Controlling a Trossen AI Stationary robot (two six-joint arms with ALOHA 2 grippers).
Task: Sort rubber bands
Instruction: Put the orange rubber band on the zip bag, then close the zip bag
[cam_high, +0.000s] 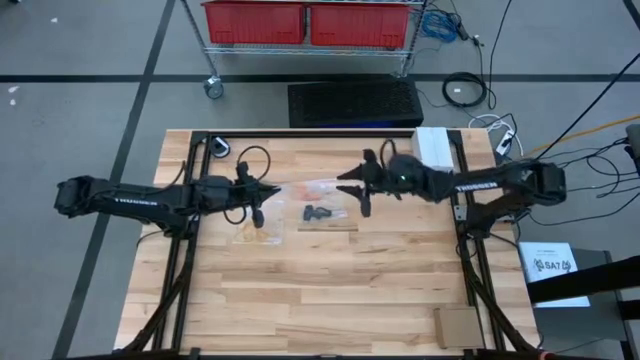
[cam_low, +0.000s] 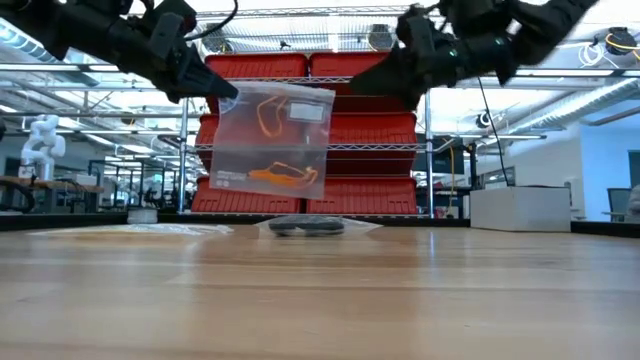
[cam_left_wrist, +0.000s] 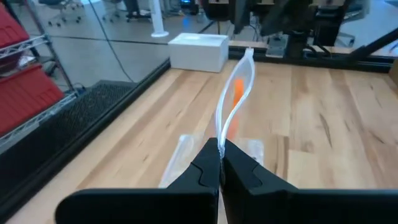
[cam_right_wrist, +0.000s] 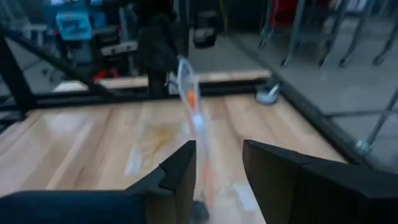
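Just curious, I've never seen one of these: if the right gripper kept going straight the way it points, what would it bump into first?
Probably the clear bag hanging from the left gripper. It lies just ahead of the open right gripper, roughly between its fingers, though depth is unclear.

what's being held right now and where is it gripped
The left claw is shut on the top edge of a clear plastic bag holding orange rubber bands, hanging above the table. The open right claw holds nothing.
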